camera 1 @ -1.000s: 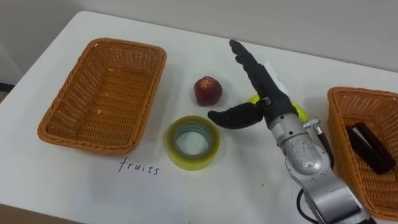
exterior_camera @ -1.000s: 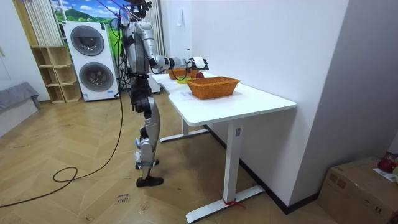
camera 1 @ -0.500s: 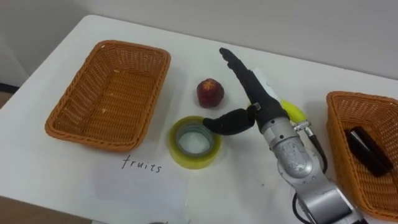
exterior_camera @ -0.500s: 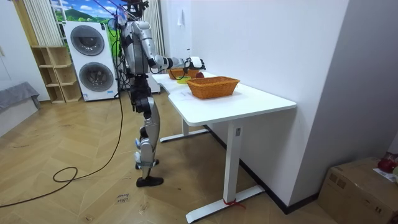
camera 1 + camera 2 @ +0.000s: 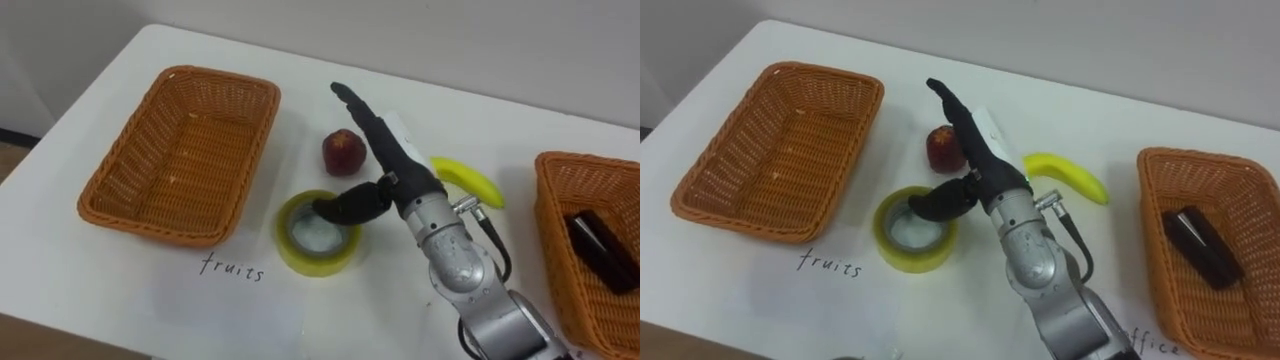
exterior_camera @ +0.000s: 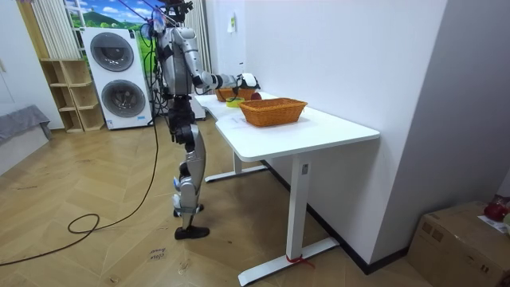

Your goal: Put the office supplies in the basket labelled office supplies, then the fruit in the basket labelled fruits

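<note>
Your right hand is released over the bench, fingers straight and thumb reaching above the hole of the yellow tape roll just below it. The apple sits just left of the fingers and the banana lies near the hand's right. The fruit basket is well off to its left, and the office basket, holding a dark item, is well to its right.

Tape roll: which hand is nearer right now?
Right. The right hand is right at the tape roll, thumb over its hole, fingers straight beside the apple. In the room view the left arm seems held back by the robot's body, off the table.
</note>
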You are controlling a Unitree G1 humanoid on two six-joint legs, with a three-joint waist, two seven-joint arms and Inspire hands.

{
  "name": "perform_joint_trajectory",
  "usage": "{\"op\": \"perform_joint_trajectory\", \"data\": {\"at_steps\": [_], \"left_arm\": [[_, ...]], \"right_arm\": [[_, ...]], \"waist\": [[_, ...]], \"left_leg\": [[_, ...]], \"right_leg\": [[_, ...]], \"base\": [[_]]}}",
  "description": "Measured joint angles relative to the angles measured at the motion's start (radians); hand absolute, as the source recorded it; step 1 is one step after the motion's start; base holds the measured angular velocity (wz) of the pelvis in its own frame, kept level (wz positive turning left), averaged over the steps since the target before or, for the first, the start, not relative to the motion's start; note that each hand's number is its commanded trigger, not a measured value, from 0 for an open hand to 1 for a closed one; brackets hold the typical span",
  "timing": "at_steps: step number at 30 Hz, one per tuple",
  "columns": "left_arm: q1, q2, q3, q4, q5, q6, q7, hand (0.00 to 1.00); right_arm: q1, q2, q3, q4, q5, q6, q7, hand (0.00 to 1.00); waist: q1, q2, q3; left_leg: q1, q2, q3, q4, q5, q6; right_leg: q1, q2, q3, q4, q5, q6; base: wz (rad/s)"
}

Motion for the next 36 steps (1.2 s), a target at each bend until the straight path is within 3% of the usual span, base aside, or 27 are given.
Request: {"op": "perform_joint_trajectory", "data": {"at_steps": [10, 16, 26, 36], "left_arm": [[-0.009, 0.0, 0.002, 0.033, -0.002, -0.014, -0.002, 0.0], [-0.011, 0.0, 0.002, 0.036, -0.001, -0.014, -0.003, 0.0], [-0.018, -0.001, 0.002, 0.034, -0.001, -0.012, -0.008, 0.0], [-0.024, 0.013, 0.002, 0.035, 0.0, -0.013, -0.029, 0.0]], "right_arm": [[-0.032, 0.001, 0.026, -0.004, -0.045, -0.001, 0.015, 0.0], [-0.032, 0.022, 0.035, -0.004, -0.089, -0.001, 0.019, 0.0], [-0.02, -0.006, 0.043, -0.003, -0.115, -0.001, 0.081, 0.0], [-0.013, -0.015, 0.066, 0.013, -0.117, 0.0, 0.178, 0.0]], "waist": [[0.0, -0.004, -0.0008], [0.001, -0.006, -0.0004], [0.0, -0.007, -0.0003], [-0.002, -0.032, 0.001]], "left_leg": [[0.01, 0.001, -0.001, 0.001, 0.001, -0.001], [0.011, 0.001, 0.0, -0.01, 0.001, -0.001], [0.015, 0.001, -0.002, -0.008, 0.001, -0.001], [0.013, 0.001, -0.003, -0.007, 0.001, -0.001]], "right_leg": [[0.011, 0.0, 0.002, 0.0, 0.0, 0.0], [0.015, 0.002, -0.001, 0.002, 0.0, -0.001], [0.012, 0.002, -0.002, 0.0, 0.0, -0.001], [0.016, 0.002, 0.006, -0.002, 0.0, -0.001]], "base": [[0.0], [0.0], [0.0], [0.0]]}}
